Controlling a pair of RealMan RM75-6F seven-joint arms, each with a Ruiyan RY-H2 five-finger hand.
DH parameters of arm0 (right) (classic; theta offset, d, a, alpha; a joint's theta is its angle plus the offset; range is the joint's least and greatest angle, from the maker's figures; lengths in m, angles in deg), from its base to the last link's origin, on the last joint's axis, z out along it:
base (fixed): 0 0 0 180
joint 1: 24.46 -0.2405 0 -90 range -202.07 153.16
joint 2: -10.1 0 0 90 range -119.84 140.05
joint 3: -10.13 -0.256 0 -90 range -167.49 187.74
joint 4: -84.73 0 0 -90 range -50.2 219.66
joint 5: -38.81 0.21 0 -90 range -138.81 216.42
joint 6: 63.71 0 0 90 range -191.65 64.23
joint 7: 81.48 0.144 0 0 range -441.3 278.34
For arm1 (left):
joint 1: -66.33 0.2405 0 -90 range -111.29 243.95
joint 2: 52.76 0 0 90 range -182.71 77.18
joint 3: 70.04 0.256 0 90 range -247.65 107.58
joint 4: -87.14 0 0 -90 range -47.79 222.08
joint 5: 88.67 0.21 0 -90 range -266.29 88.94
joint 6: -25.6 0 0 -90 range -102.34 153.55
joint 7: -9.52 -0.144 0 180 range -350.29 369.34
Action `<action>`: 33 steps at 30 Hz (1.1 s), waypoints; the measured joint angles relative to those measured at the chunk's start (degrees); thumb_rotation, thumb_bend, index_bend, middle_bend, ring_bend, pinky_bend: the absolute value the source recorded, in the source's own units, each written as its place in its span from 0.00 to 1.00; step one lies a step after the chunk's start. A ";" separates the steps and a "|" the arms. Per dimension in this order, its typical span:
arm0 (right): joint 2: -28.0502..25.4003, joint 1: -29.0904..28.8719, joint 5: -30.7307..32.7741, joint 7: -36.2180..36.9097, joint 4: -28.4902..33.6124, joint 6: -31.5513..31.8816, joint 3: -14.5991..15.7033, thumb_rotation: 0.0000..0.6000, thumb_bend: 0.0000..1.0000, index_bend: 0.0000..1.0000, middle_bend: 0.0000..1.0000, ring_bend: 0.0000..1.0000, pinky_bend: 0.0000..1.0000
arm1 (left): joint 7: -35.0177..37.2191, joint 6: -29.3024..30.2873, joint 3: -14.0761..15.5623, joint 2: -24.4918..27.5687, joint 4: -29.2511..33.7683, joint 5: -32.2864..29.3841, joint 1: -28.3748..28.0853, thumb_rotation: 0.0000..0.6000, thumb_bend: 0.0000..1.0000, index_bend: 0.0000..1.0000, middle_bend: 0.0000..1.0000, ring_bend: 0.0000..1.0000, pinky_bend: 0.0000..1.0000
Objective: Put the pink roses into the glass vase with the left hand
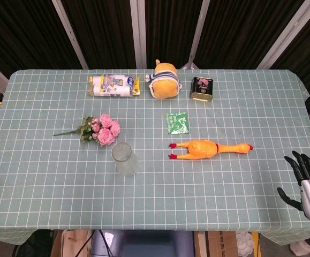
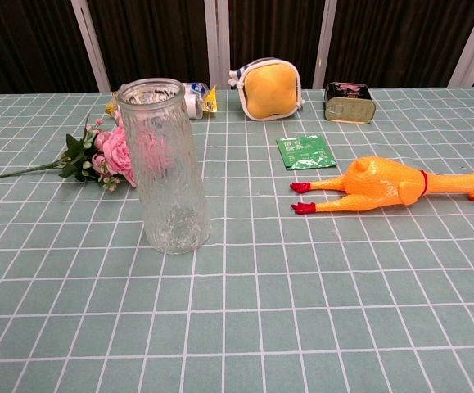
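Note:
A bunch of pink roses [image 1: 103, 129] with green leaves lies flat on the checked tablecloth, stem pointing left; in the chest view the pink roses [image 2: 110, 151] sit partly behind the vase. The empty glass vase [image 1: 125, 159] stands upright just in front of and to the right of them, the same glass vase [image 2: 165, 166] looming close in the chest view. My right hand [image 1: 305, 180] hangs at the table's right front corner, fingers spread, holding nothing. My left hand shows in neither view.
A rubber chicken [image 1: 208, 149] lies right of the vase, a green sachet [image 1: 177, 122] behind it. Along the far edge are a snack packet [image 1: 113, 85], a yellow plush pouch [image 1: 163, 81] and a dark tin [image 1: 201, 89].

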 measured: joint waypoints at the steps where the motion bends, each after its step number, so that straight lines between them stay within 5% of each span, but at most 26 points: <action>1: 0.20 -0.02 -0.12 0.12 -1.16 0.04 0.03 1.00 0.28 0.15 0.08 0.04 0.00 | 0.03 -0.11 -0.01 0.05 0.01 -0.09 -0.02 1.00 0.29 0.11 0.05 0.00 0.05; 33: -0.44 0.17 0.43 -1.02 4.07 -1.68 1.00 1.00 0.28 0.15 0.08 0.04 0.00 | -0.50 -1.81 0.76 -0.80 -1.07 2.15 -1.58 1.00 0.28 0.11 0.06 0.00 0.05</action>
